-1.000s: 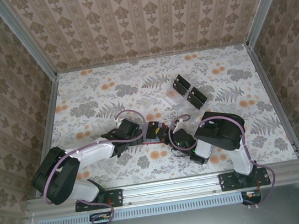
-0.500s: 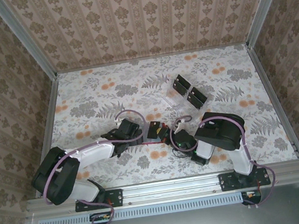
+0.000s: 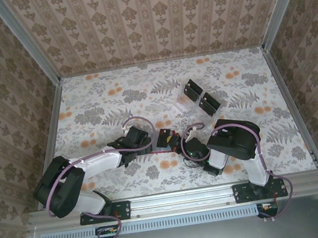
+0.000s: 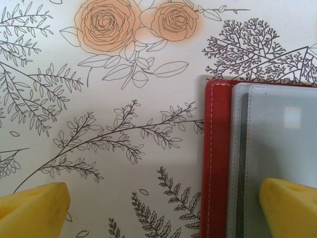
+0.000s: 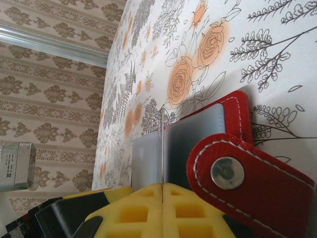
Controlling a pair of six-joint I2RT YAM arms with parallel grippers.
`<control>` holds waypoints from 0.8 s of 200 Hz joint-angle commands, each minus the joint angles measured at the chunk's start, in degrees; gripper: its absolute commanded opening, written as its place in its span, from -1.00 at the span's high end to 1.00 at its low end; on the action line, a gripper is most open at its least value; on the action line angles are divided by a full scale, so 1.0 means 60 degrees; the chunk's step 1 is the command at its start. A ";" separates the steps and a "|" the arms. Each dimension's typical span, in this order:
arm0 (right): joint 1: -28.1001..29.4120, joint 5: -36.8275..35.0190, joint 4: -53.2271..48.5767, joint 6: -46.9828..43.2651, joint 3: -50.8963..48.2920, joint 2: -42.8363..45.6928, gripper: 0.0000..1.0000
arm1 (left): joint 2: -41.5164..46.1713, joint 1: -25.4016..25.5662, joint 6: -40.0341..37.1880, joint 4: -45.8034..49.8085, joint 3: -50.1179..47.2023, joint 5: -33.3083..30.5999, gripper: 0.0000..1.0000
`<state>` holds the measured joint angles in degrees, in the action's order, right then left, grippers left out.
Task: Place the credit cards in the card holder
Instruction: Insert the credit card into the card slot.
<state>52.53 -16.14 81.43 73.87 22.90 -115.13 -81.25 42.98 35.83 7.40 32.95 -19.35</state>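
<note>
Left of centre in the top view, your left claw point(image 3: 152, 142) stands spread wide, straddling the edge of the red card holder point(image 3: 165, 138) on the tabletop point(image 3: 97, 98). Your right claw point(image 3: 180, 145), pads together, is at its right side. Black credit cards point(image 3: 193, 90) lie in a clear tray point(image 3: 184, 105), upper right.

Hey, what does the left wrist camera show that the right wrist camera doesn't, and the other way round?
Left wrist's own: the left claw open, one yellow finger over the wallet and its grey pockets, the other finger over bare table.
Right wrist's own: the right claw shut, the red snap tab, the wallpapered wall.
Shared: the wallet, its pockets and the flowered table.
</note>
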 commanded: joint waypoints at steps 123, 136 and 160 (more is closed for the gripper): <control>0.0303 -0.0430 -0.0959 0.0065 -0.0312 -0.0576 1.00 | 0.0040 -0.0089 -0.0004 0.0854 -0.0313 -0.0071 -1.00; 0.0300 -0.0675 -0.0957 0.0110 -0.0484 -0.0487 1.00 | 0.0025 -0.0092 0.0004 0.0860 -0.0306 -0.0067 -1.00; 0.0283 -0.0832 -0.0961 0.0163 -0.0637 -0.0464 1.00 | 0.0025 -0.0092 -0.0010 0.0846 -0.0306 -0.0056 -1.00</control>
<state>53.80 -18.13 83.26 74.65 22.48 -115.98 -81.25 42.98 35.83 7.42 32.95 -19.35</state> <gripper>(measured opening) 0.043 0.997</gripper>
